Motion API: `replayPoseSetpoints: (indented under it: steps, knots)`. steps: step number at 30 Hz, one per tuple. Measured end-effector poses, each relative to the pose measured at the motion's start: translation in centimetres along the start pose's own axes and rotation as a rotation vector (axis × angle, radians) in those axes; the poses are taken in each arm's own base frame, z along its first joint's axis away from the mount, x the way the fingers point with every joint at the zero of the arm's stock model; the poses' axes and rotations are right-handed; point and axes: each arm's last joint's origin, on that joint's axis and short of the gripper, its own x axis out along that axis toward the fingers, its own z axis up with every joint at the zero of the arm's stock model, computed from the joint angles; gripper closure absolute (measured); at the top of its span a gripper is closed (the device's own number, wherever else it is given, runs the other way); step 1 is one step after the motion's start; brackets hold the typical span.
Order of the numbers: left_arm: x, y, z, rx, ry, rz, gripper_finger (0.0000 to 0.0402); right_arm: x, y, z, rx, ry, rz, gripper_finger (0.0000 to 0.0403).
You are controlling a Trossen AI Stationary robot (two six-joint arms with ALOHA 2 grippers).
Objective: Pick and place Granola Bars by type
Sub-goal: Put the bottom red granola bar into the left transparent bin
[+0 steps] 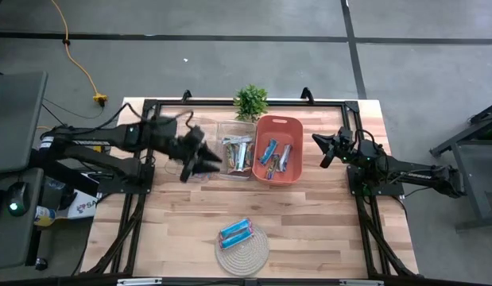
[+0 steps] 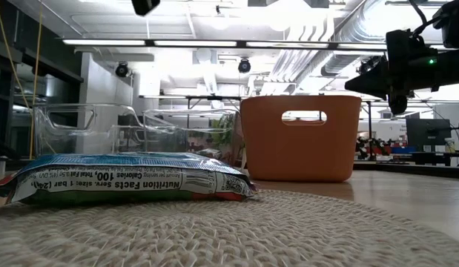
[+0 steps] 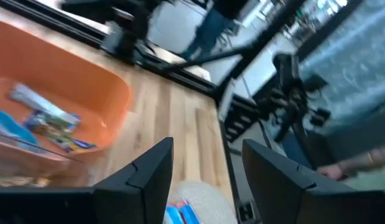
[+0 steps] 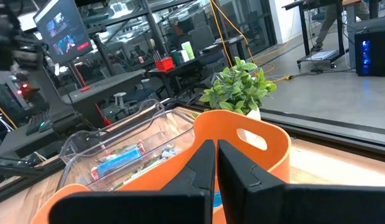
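From above, the wooden table carried two clear bins and an orange bin side by side near the far edge, with a small potted plant just behind them. Granola Bars lay in the bins, brown-gold ones in the middle clear bin and mostly blue ones in the orange bin, while two blue bars rested on the round woven mat near the front edge. The left gripper hung just left of the middle clear bin, its fingers spread and nothing between them. The right gripper waited to the right of the orange bin, fingers pressed together. At table height, a blue bar lay flat on the mat in the foreground, with the orange bin and the clear bins behind it, and a dark arm showed at the upper right. The left wrist camera showed its two dark fingers apart and empty over bare wood, the orange bin with bars inside to one side, and a blue bar on the mat between the fingertips. The right wrist camera showed its fingers clenched on nothing, facing the orange bin, the clear bins and the plant.
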Motion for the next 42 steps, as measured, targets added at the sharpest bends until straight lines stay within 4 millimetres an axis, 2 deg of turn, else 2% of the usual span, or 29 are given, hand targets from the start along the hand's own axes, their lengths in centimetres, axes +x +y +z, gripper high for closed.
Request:
replayPoseSetpoints:
  steps: [9, 16, 21, 26, 36, 42]
  knots:
    - [0.8, -4.8, -2.9, 0.058, 0.024, -0.003, 0.0213, 0.0, 0.0, 0.0, 0.0, 0.0, -0.001, 0.0402]
    - [2.8, -7.8, -5.9, 0.093, 0.05, 0.046, 0.0213, 0.0, 0.0, 0.0, 0.0, 0.0, -0.001, 0.0402]
    - [5.1, -9.2, -7.8, 0.113, 0.087, 0.086, 0.0213, 0.0, 0.0, 0.0, 0.0, 0.0, -0.001, 0.0402]
    - [7.9, -10.6, -8.8, 0.12, 0.177, 0.142, 0.0213, 0.0, 0.0, 0.0, 0.0, 0.0, 0.0, 0.0402]
    - [13.6, -12.0, -9.9, 0.1, 0.496, 0.419, 0.0213, 0.0, 0.0, 0.0, 0.0, 0.001, -0.001, 0.0402]
    - [16.7, -12.5, -11.2, 0.064, 0.605, 0.48, 0.0213, 0.0, 0.0, 0.0, 0.0, 0.0, -0.001, 0.0402]
